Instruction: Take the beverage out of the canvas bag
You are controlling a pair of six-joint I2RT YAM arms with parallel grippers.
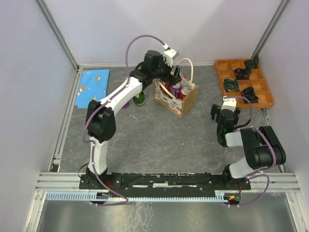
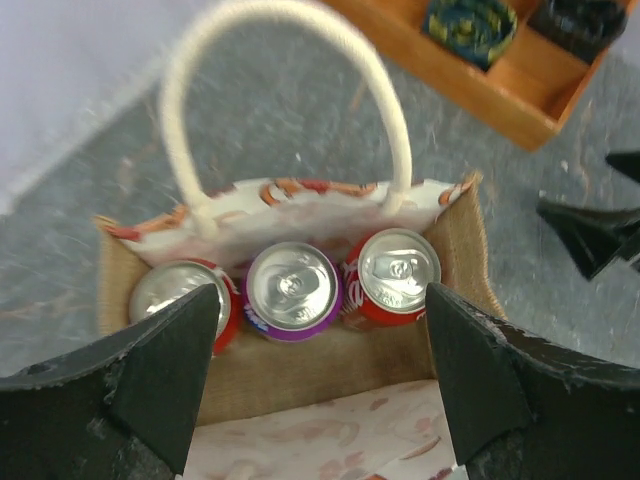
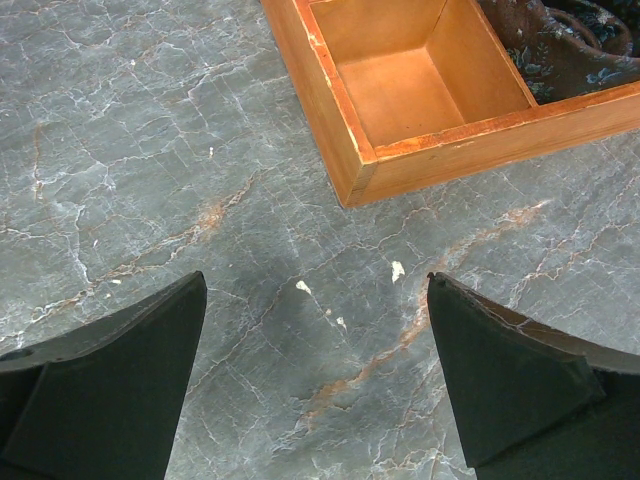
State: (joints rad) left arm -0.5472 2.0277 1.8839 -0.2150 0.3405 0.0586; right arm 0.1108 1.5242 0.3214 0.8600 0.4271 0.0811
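Grey table (image 1: 159,140) — left gripper (image 2: 320,305), jaws wide, above canvas bag's (image 2: 470,250) three cans (image 2: 398,272).

Two red cans (image 2: 398,272); one purple can (image 2: 293,290); one canvas bag (image 2: 468,250); one orange tray (image 1: 226,66); one blue mat (image 1: 94,87).

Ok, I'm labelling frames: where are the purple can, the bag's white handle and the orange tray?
purple can (image 2: 293,290): left wrist view, its silver lid.
white handle (image 2: 392,150): left wrist view, loop's right side.
orange tray (image 3: 480,150): right wrist view, its near outer wall.
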